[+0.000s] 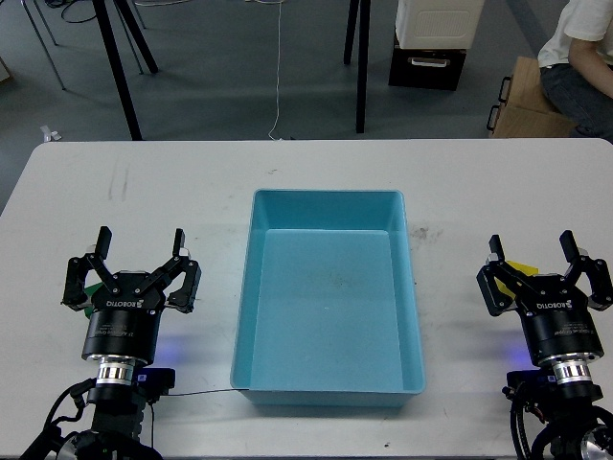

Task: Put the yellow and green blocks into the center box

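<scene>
The center box, a large light-blue tray, lies empty in the middle of the white table. My left gripper stands open to the left of the tray; a sliver of the green block shows under its left finger base, mostly hidden by the gripper body. On the right, my right gripper is open too, with the yellow block peeking out between its fingers and body, partly hidden. Neither gripper holds anything.
The white table ends at its far edge near the top. Beyond it are black stand legs, a brown cardboard box and a seated person.
</scene>
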### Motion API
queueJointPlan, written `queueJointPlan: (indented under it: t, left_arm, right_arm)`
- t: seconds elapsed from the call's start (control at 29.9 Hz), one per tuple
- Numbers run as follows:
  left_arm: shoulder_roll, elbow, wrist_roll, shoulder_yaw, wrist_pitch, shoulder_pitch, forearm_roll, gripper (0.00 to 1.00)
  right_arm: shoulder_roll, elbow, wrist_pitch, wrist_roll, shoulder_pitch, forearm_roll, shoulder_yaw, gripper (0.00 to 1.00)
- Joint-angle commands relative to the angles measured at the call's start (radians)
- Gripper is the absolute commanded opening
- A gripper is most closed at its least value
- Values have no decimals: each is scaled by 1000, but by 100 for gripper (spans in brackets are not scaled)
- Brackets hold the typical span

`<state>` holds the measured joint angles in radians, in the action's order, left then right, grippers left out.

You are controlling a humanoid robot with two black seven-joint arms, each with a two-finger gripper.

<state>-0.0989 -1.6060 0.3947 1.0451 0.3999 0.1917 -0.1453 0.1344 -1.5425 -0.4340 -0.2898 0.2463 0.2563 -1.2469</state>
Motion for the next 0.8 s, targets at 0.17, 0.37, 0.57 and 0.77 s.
queueJointPlan:
  t: [0.17,0.37,0.57,0.77]
  left_arm:
    - [-2,6,39,0,-1,-5,3,100]
    - [-1,20,39,0,-1,-8,3,100]
    - [-2,23,39,0,-1,-9,3,100]
    - [-1,28,41,0,-1,-9,3,100]
  right_arm:
    - [4,7,-6,-6,-12,-19,3,99]
    - [11,18,-14,-2,-48,-87,-3,99]
    - [30,61,3,-8,-156,-262,-14,99]
    - [120,79,81,-8,-286,-616,-51,99]
